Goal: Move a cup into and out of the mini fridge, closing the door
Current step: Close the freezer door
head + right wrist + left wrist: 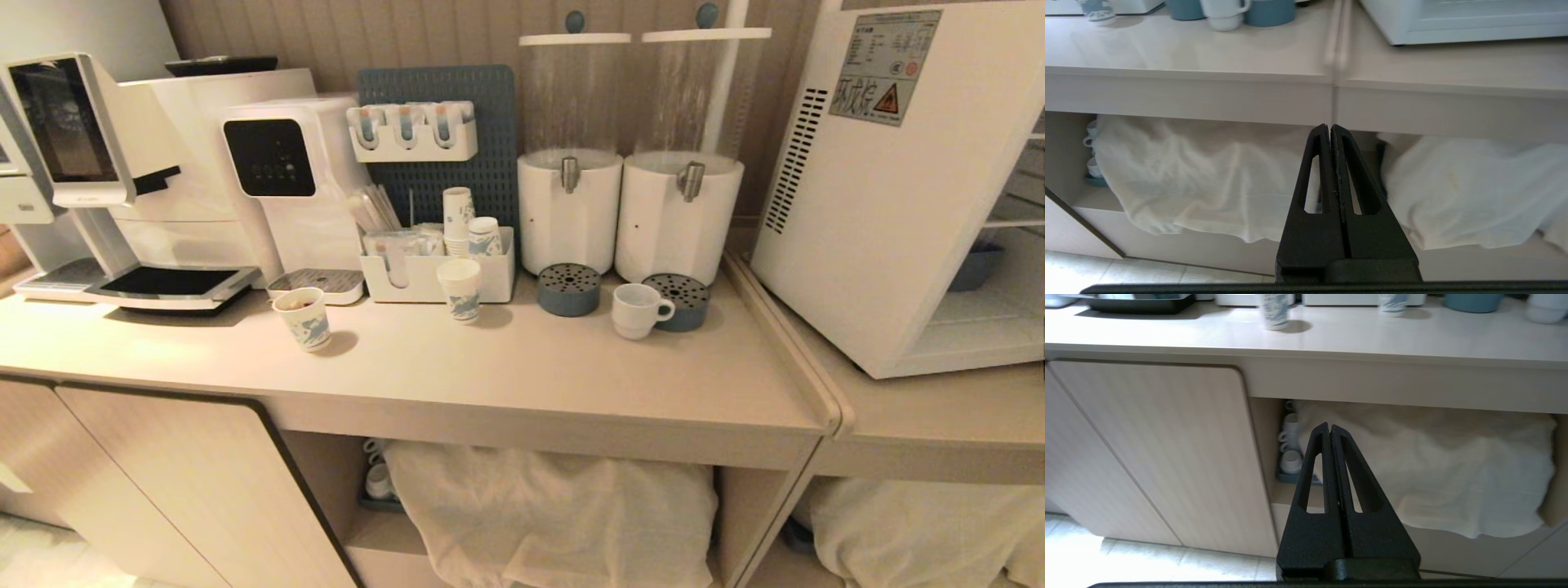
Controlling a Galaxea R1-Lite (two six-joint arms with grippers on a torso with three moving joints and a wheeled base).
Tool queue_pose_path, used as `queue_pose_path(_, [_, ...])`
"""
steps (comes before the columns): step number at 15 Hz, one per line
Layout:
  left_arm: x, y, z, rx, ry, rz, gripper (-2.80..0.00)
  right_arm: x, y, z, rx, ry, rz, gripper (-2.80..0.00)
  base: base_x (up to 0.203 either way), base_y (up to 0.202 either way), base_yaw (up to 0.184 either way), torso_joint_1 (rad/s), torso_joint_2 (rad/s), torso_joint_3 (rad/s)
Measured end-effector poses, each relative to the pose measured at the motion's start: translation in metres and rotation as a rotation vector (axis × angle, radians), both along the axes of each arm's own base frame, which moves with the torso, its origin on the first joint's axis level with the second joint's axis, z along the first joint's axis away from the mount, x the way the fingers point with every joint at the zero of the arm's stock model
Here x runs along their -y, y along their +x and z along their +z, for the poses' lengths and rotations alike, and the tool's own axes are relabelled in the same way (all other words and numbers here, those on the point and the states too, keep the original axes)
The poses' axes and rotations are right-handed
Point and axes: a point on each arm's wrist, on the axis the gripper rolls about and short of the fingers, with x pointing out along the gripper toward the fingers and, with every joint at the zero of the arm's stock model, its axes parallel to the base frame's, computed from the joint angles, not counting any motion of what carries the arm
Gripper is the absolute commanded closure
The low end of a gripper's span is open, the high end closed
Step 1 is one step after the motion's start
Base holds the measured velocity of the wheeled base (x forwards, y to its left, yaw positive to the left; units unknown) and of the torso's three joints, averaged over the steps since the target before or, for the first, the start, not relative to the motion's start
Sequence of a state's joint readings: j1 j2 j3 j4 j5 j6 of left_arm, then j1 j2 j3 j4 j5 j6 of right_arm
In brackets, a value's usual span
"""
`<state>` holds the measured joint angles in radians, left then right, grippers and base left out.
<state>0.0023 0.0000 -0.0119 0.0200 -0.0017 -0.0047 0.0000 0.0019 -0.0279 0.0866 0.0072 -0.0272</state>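
The cup point(641, 310), a squat white mug with its handle to the right, stands on the counter in front of the right dispenser; it also shows in the right wrist view point(1224, 12). The mini fridge point(898, 188) sits on the adjoining counter at the right, its vented side toward me. Shelves and a blue dish show at its front; I cannot tell how the door stands. Neither arm is in the head view. My left gripper point(1329, 426) and right gripper point(1329, 127) hang shut and empty, below counter height, in front of the open shelves.
Two printed paper cups point(304, 318) point(461, 290) stand left of the mug. Two drink dispensers point(569, 212) point(678, 216) with blue drip trays, an organiser box and coffee machines point(163, 180) line the back. A raised seam point(784, 327) joins the counters. White cloths point(555, 514) fill the shelves below.
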Motion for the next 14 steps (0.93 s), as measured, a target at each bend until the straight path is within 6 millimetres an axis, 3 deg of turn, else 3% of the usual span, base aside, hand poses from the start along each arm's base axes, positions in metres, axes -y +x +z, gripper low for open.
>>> queue_pose_path(14, [0.0000,0.0000,0.0001,0.000,0.001,0.000,0.00,-0.0001,0.0002,-0.0005,-0.007,-0.001,0.002,0.00,0.000,-0.194,0.000,0.002,0.00,0.002])
